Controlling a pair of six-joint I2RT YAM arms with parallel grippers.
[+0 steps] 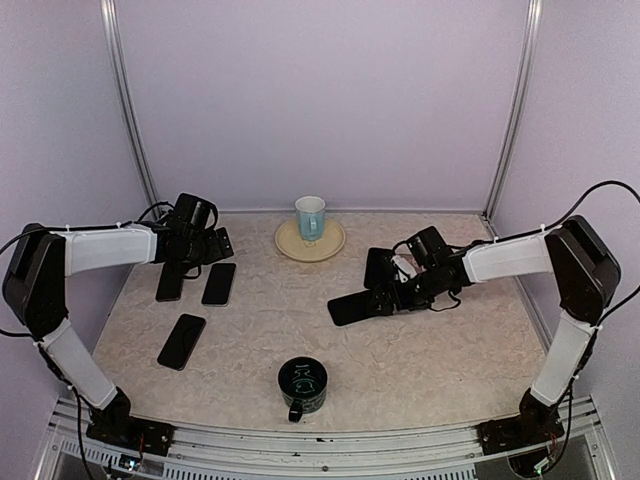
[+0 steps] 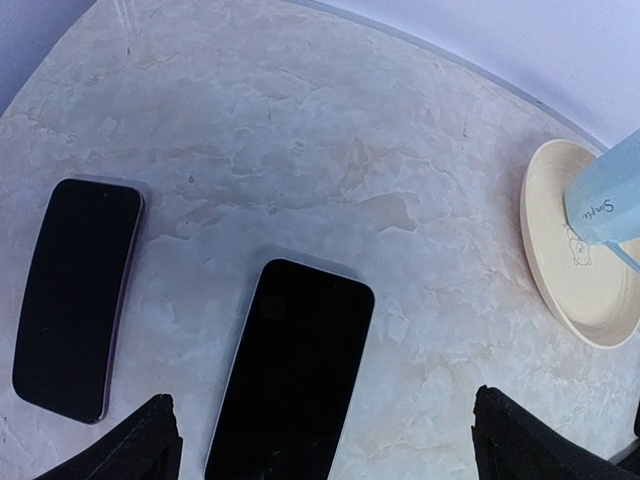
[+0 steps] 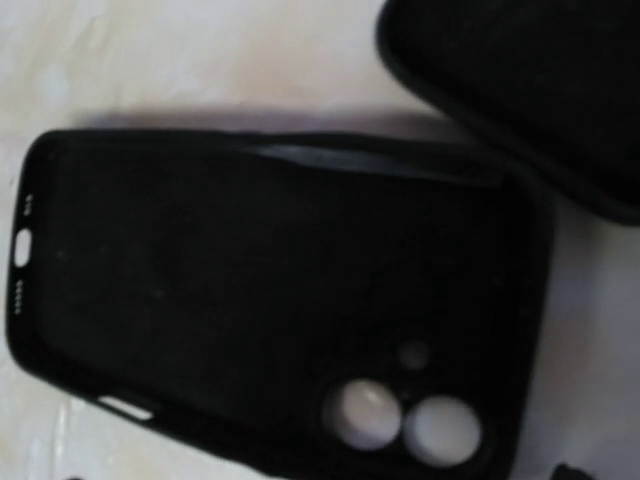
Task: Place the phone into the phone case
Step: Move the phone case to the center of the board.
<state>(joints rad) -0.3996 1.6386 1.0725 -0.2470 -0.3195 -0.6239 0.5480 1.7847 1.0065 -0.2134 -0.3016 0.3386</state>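
Three black phones lie at the left: one [image 1: 170, 281], one beside it [image 1: 219, 284], one nearer the front [image 1: 181, 341]. My left gripper [image 1: 200, 262] hovers open over the first two. In the left wrist view the gripper [image 2: 330, 455] has its jaws wide apart, with one phone [image 2: 295, 370] between them and the other [image 2: 78, 298] to the left. A black phone case [image 1: 358, 307] lies at the right, its open side up. My right gripper [image 1: 386, 297] sits at its camera-hole end. The case [image 3: 270, 290] fills the right wrist view, and only the fingertips [image 3: 566, 471] show, wide apart.
A second black case [image 1: 380, 267] lies just behind the first and also shows in the right wrist view [image 3: 530, 90]. A light blue mug [image 1: 311, 215] stands on a cream plate [image 1: 330, 245] at the back. A dark green mug [image 1: 303, 385] stands at the front middle.
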